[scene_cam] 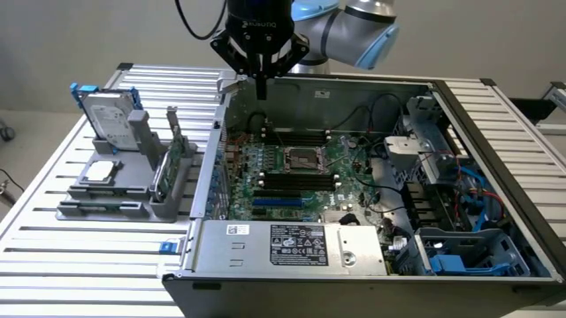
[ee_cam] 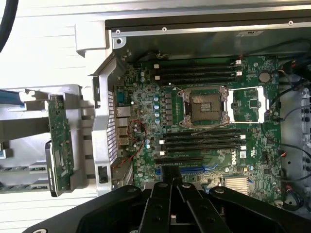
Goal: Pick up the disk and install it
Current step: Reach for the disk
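Observation:
The disk, a silver-grey drive with a white label in a blue carrier, stands upright at the back of the grey holder on the exterior view's left. My gripper hangs shut and empty above the back left corner of the open computer case, well to the right of the disk and higher than it. In the wrist view the closed black fingers point down over the motherboard. A blue strip at that picture's edge looks like the disk's carrier.
The grey holder also carries a small square processor chip and an upright green circuit card. Inside the case sit the empty processor socket, the power supply, cables, and a blue drive bay at the front right. Slatted metal table all around.

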`<state>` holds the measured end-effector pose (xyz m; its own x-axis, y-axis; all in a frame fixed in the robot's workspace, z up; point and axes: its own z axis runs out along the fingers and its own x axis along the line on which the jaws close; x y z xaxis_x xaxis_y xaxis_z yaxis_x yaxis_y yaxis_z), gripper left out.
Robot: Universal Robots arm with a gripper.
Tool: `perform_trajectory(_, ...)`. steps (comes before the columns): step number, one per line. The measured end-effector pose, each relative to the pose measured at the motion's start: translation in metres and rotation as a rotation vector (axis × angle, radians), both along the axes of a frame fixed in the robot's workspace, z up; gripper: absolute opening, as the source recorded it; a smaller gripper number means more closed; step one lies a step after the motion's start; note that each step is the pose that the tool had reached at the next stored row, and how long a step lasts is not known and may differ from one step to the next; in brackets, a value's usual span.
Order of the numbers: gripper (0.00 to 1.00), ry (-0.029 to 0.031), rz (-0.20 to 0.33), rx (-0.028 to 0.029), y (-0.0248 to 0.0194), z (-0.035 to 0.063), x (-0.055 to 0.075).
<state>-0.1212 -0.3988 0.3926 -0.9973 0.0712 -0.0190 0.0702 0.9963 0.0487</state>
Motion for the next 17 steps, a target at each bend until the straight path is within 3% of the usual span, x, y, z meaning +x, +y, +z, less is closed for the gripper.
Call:
perform_trajectory(7, 0.11, 0.0, 0.0, -0.0001, 0.0002, 0.0, -0.006)
perform_trajectory(17, 0.11, -0.0001, 0.0, -0.002, 0.0118, -0.0006, -0.051)
